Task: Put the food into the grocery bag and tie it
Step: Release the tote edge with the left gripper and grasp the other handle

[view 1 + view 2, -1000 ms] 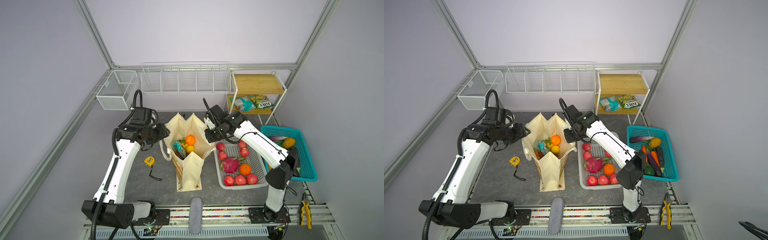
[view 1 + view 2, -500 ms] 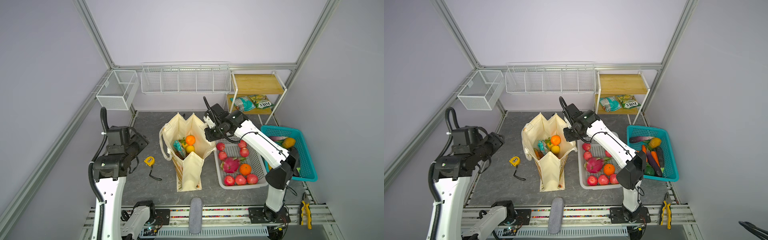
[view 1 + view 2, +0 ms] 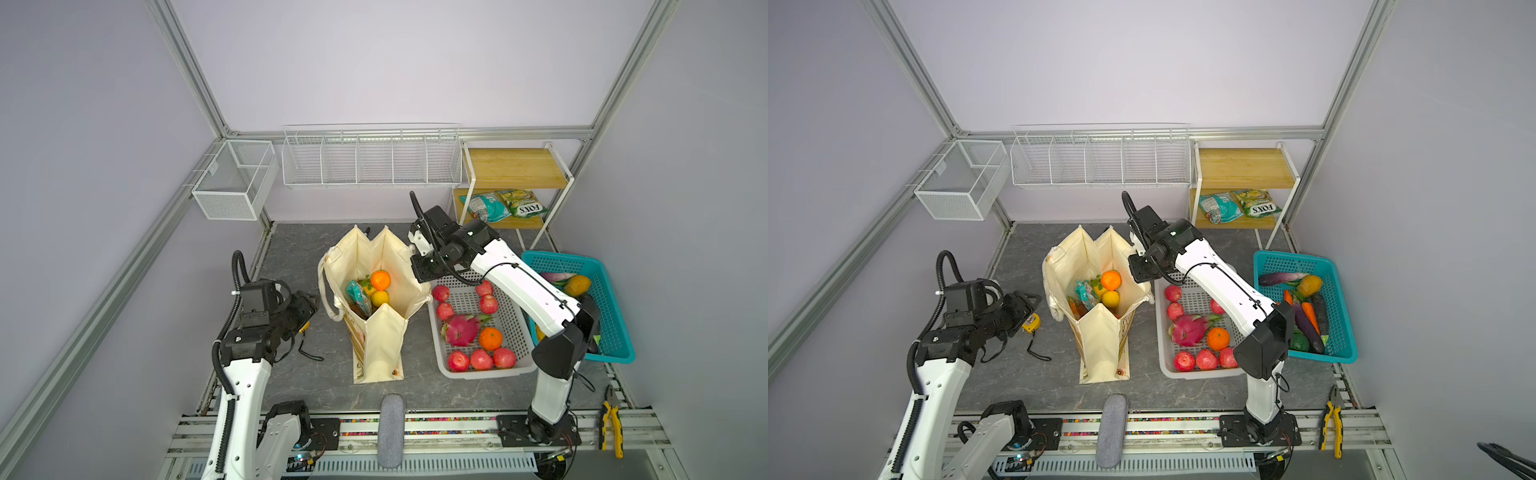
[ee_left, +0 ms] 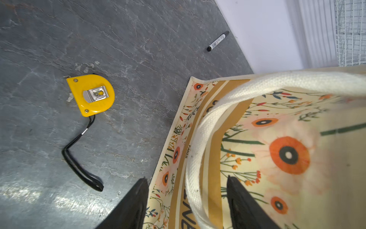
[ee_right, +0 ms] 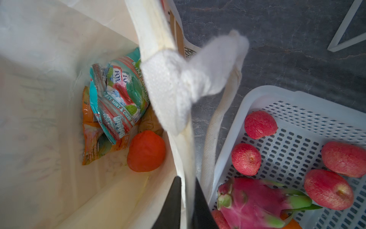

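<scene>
The right gripper (image 5: 187, 180) pinches the grocery bag (image 3: 384, 332) rim tight; the left gripper (image 4: 187, 178) gapes empty, rope handle (image 4: 200, 138) just ahead.

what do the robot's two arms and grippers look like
Both the left arm and right arm have glossy white links with black joint housings. A black ribbed hose loops above each wrist; a thin black cable runs along the right arm. The left gripper and right gripper carry black tapering fingers.
</scene>
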`<state>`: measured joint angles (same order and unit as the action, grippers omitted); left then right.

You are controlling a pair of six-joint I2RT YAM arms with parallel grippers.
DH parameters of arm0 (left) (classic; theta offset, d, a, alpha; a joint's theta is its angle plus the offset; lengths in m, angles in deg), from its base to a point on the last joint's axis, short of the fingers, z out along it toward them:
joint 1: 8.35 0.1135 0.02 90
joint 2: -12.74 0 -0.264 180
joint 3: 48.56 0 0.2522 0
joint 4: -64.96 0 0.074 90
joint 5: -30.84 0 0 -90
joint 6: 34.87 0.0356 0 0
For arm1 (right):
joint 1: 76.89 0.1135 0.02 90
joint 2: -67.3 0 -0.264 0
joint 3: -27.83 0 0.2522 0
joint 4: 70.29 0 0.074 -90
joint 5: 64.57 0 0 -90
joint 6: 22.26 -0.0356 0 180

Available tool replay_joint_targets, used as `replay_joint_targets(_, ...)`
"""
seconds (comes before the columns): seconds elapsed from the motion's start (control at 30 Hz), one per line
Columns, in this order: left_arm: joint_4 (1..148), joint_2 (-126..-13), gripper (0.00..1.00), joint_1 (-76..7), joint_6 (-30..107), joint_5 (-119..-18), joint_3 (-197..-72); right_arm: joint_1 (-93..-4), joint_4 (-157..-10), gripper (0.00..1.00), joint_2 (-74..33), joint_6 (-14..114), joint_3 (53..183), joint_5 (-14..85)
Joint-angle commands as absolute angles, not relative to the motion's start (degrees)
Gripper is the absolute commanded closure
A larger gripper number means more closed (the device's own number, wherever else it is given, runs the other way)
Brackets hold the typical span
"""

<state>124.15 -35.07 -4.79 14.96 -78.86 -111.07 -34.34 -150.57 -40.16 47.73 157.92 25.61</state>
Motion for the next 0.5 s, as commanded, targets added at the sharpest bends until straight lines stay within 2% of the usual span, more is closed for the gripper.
replay_joint_targets(0.0, 121.6, -35.6, 0.36, -4.4, 16.2, -81.5, -109.3, -34.6, -150.2, 0.92, -38.0, 47.9, 156.6, 27.8)
replay_joint_targets(0.33, 119.6, -38.8, 0.34, -5.0, 16.7, -84.6, -108.0, -34.7, -149.9, 0.93, -38.3, 47.4, 156.7, 28.9)
replay_joint_targets(0.47, 118.8, -41.3, 0.37, -5.2, 17.2, -85.1, -107.6, -34.7, -149.8, 0.93, -38.3, 47.3, 156.7, 29.0)
